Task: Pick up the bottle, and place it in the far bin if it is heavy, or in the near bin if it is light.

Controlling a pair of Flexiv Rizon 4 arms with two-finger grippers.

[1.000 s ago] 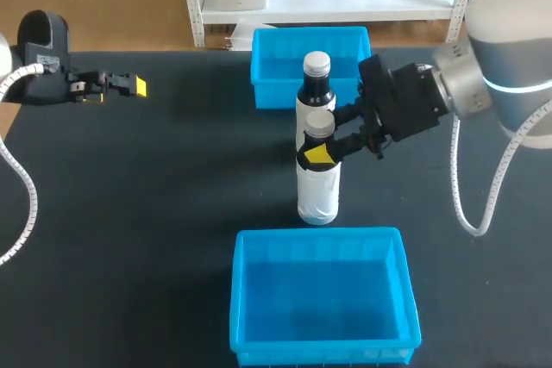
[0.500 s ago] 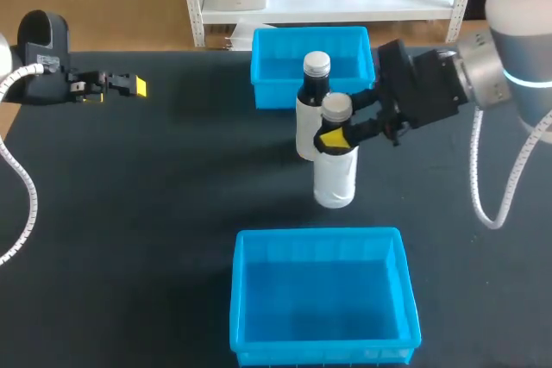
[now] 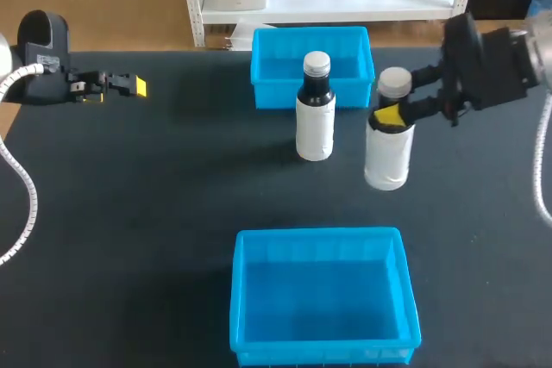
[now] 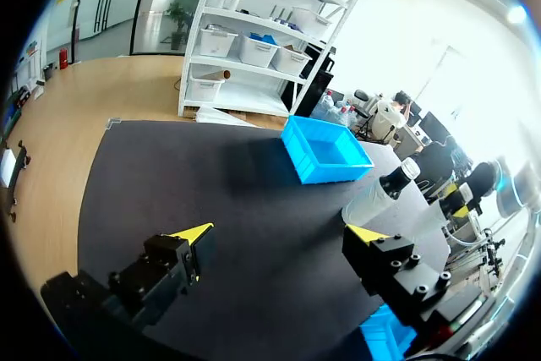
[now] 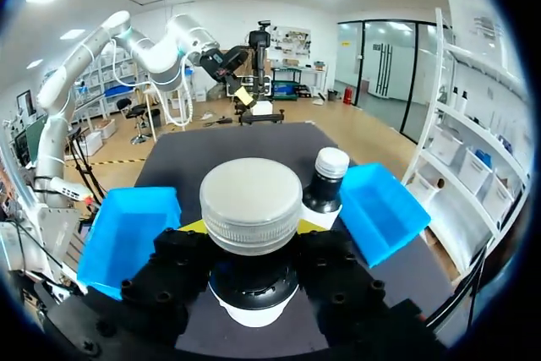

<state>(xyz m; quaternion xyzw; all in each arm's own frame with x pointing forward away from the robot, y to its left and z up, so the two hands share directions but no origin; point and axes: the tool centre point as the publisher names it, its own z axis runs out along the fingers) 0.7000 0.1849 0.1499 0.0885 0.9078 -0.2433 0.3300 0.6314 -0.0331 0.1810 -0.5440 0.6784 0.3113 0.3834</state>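
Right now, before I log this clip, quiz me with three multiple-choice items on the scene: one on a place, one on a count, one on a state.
1. Where does the free bottle stand?
A. Inside a bin
B. Upright on the table, just in front of the far bin
C. On its side by the left arm

2. How many blue bins are on the table?
A. One
B. Three
C. Two

3. What are the right jaws doing?
A. Shut on the neck of the second bottle
B. Open and empty
C. Shut on a bin's rim

Answers:
1 B: its base rests on the dark table before the far bin's front wall.
2 C: only the far bin and the near bin show.
3 A: the right wrist view shows yellow tips at both sides of the neck, under the cap.
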